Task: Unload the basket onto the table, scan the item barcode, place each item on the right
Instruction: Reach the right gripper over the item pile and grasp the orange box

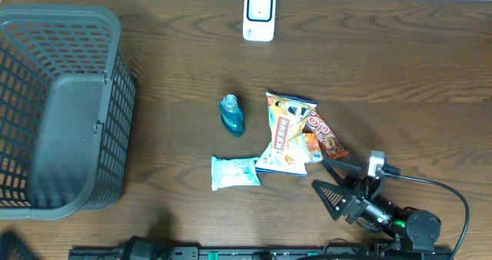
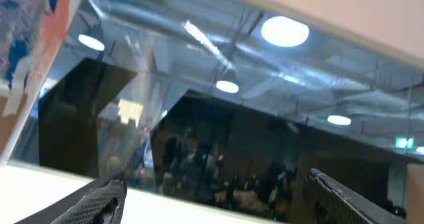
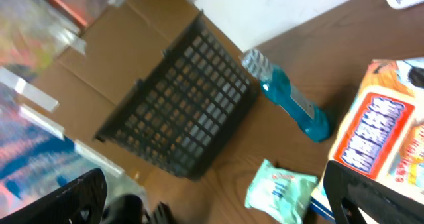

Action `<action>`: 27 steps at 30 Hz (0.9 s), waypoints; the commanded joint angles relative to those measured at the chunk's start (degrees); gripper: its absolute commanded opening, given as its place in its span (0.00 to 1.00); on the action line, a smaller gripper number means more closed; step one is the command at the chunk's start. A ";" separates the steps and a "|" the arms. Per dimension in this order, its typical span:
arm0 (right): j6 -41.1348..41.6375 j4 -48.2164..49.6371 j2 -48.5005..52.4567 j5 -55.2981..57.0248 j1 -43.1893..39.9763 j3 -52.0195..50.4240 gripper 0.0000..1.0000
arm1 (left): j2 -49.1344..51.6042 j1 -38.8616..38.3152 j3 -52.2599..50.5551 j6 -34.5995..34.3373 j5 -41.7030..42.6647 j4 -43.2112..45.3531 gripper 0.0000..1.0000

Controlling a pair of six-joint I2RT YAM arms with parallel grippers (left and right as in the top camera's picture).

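Several items lie mid-table: a blue bottle (image 1: pixel 232 115), a white-and-yellow snack bag (image 1: pixel 288 133), an orange snack bag (image 1: pixel 327 137) partly under it, and a pale green wipes pack (image 1: pixel 235 172). A white scanner (image 1: pixel 260 15) stands at the table's back edge. My right gripper (image 1: pixel 319 175) hovers open just right of the wipes pack and below the snack bags, with nothing in it. In the right wrist view it (image 3: pixel 218 204) faces the wipes pack (image 3: pixel 281 187), bottle (image 3: pixel 291 101) and snack bag (image 3: pixel 377 131). My left gripper (image 2: pixel 218 201) points up at the ceiling lights, open and empty.
A large dark grey mesh basket (image 1: pixel 58 106) takes up the left side of the table, also seen in the right wrist view as the basket (image 3: pixel 185 111). The right arm's cable (image 1: pixel 453 195) loops over the near right corner.
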 commanded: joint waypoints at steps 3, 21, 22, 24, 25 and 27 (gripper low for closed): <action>6.58 0.17 -0.31 3.61 0.13 2.14 0.99 | -2.71 0.00 -0.17 0.72 1.51 0.11 0.85; -35.95 -56.87 21.49 42.64 0.15 42.12 0.99 | -3.30 0.68 0.24 -5.60 2.69 -3.89 0.85; -36.79 -58.16 23.85 43.95 0.15 43.50 0.99 | -3.30 0.96 0.07 -5.57 2.69 -3.89 0.85; -38.18 -60.39 29.31 46.69 0.31 46.31 0.99 | -3.30 1.68 -0.37 -5.57 2.69 -3.89 0.85; -38.18 -60.89 31.67 47.43 0.61 47.41 0.99 | -3.32 2.01 -0.55 -5.77 2.69 -3.89 0.85; -38.16 -61.07 35.65 47.87 1.90 49.13 0.99 | -3.41 2.67 -0.79 -6.16 2.69 -3.87 0.85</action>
